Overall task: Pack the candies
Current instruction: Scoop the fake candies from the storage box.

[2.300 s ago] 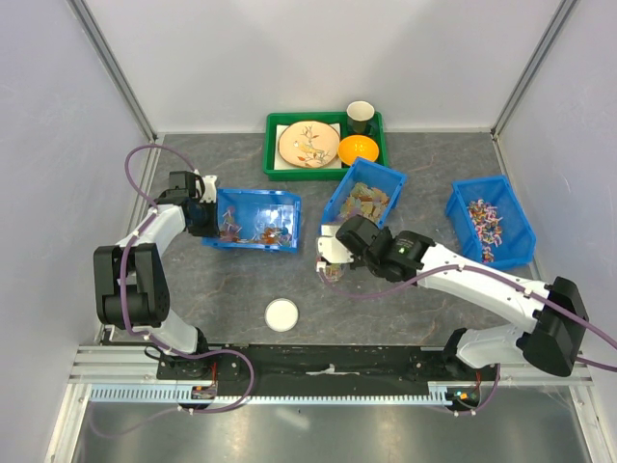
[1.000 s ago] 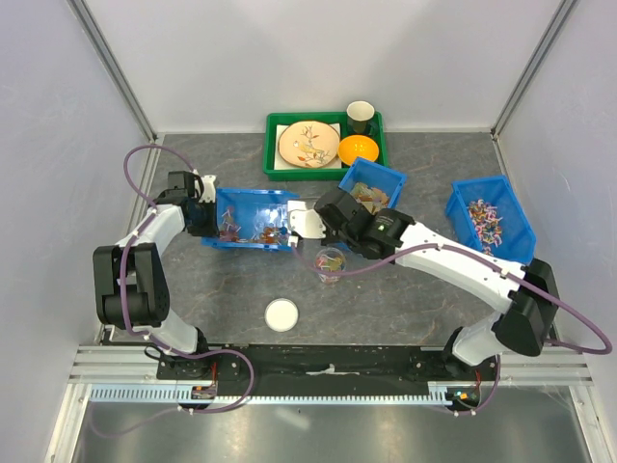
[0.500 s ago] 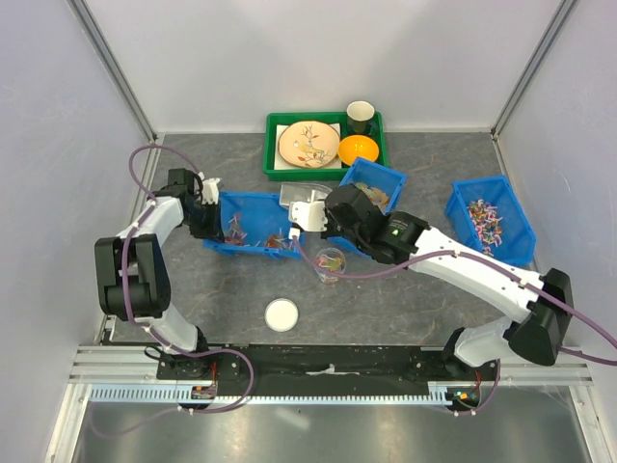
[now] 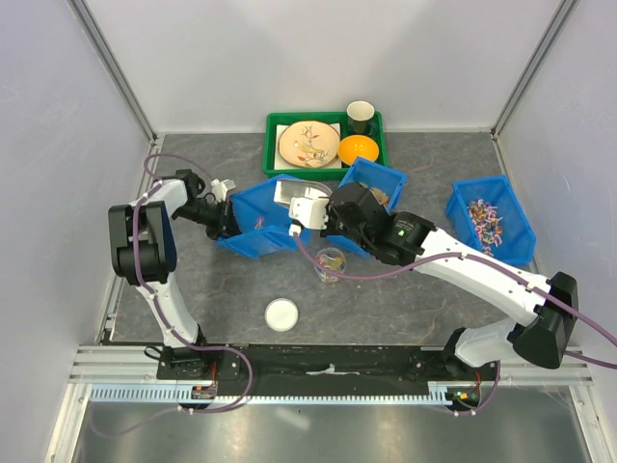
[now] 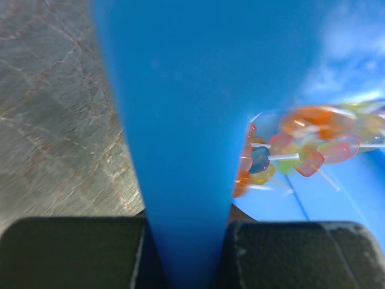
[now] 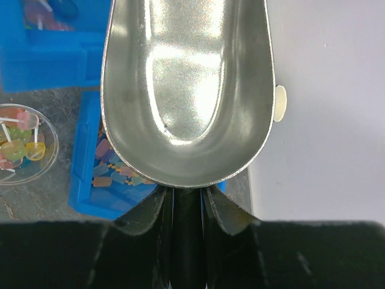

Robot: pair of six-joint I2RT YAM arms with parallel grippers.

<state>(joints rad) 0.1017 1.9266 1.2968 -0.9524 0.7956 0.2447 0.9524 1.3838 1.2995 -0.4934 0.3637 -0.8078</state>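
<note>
**Two robot arms at work over bins of candies, one tilting a bin, one holding a metal scoop**

A grey stone-patterned surface (image 4: 193, 289) carries several bins, seen from above. The right arm (image 4: 463, 275) reaches from the lower right toward the middle. The left arm (image 4: 159, 207) bends in from the left.

At the back sits a green tray (image 4: 371, 159) holding a patterned plate (image 4: 308, 144), an orange bowl (image 4: 359, 149) and a dark cup (image 4: 361, 116). Left of centre is a blue bin (image 4: 253, 236), tipped up on its side. The left gripper (image 4: 220, 214) has its fingers clamped on this bin's wall; in the left wrist view the blue wall runs straight down between the two dark fingers (image 5: 72, 253). Inside the tilted bin lie the candies (image 5: 307, 147), blurred orange, pink, yellow and blue pieces on thin white sticks, gathered against the lower side.

A second blue bin (image 4: 386, 178) stands just right of centre, partly hidden by the right arm, with flat pastel packets (image 6: 114, 165) inside. A third blue bin (image 4: 521, 227) sits well apart at the right edge with tiny white, pink and purple sweets (image 4: 485, 220).

The right gripper (image 4: 323, 214) has its fingers closed on the handle of a metal scoop (image 6: 186, 90), whose shiny bowl holds nothing. Its front end reaches over the tilted bin.

Below the scoop stands a small clear cup (image 4: 331, 262) with a few candies in it. A round white lid (image 4: 281, 313) lies nearer the arm bases.
</note>
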